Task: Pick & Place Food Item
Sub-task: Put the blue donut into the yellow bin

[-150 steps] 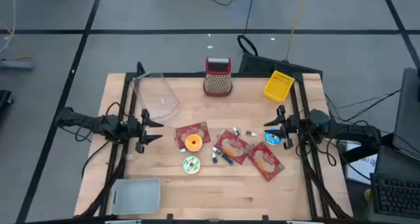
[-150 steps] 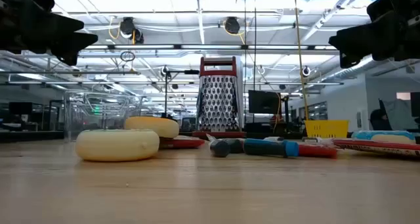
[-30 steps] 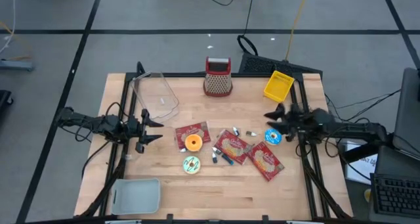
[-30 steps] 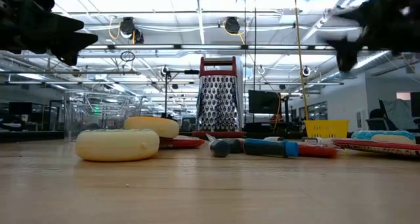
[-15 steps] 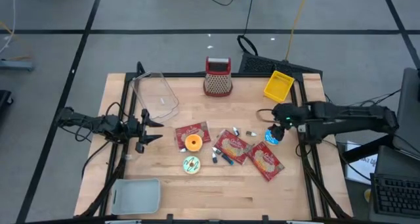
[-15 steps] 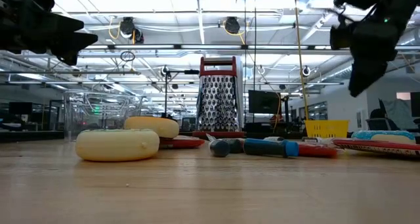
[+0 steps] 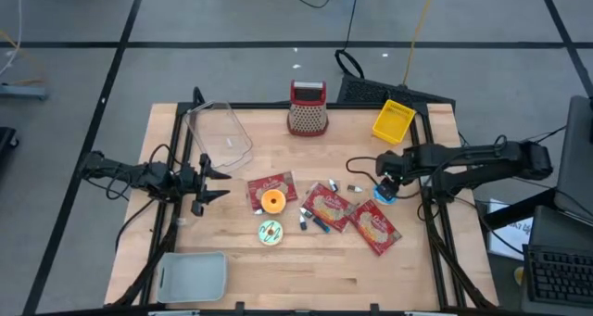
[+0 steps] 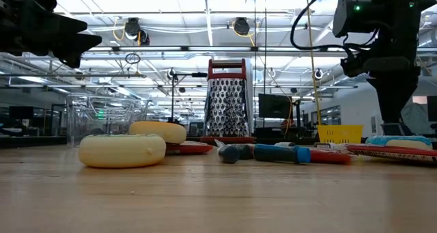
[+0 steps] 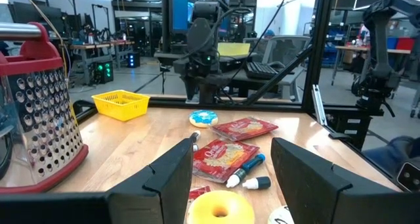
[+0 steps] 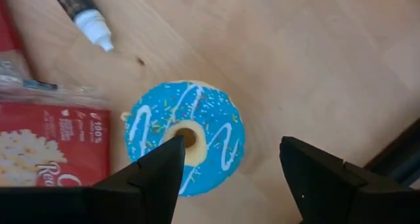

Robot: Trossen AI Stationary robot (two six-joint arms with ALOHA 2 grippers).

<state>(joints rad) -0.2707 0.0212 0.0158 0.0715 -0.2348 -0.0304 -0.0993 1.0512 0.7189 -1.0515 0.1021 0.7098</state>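
Note:
A blue-iced doughnut point(image 10: 186, 137) lies flat on the wooden table near its right edge point(image 7: 384, 195). My right gripper point(image 10: 230, 178) hangs open just above it, pointing down, with one finger over the doughnut's edge and the other beyond it; it touches nothing point(image 7: 390, 179). An orange doughnut point(image 7: 272, 201) rests on a red packet. A green-and-white doughnut point(image 7: 270, 231) lies nearer the front. My left gripper point(image 7: 215, 180) waits open and level at the table's left side point(image 9: 230, 184).
Two red snack packets point(image 7: 326, 206) point(image 7: 374, 228) and markers point(image 7: 315, 221) lie mid-table. A grater point(image 7: 308, 108) and a yellow basket point(image 7: 393, 120) stand at the far edge, a clear container point(image 7: 220, 135) far left, a grey tray point(image 7: 193, 276) near left.
My right gripper has tipped from pointing level to pointing down and has come down and a little toward the table's right edge, ending over the blue doughnut. Its fingers have opened wider. No object on the table has moved.

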